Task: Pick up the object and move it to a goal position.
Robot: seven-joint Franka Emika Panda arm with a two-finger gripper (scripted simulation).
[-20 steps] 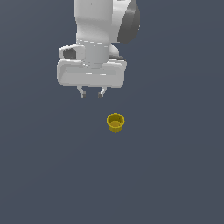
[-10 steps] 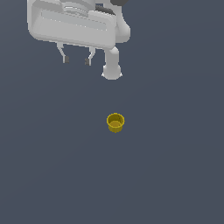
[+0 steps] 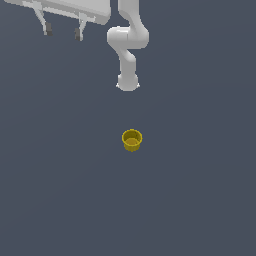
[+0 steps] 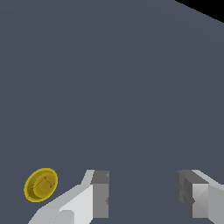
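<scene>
Well apart from cup point(image 3: 132, 140): pincer point(image 3: 63, 32) (spread, empty).

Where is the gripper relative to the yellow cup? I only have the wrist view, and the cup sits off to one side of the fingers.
Observer: In the exterior view the gripper is at the upper left, far from the yellow cup.
Operator: Is the cup upright?
Observer: Yes, it stands on the floor with its opening up.
Operator: Is the arm's base visible?
Observer: Yes, the base stands beyond the cup, near the middle of the exterior view.
</scene>
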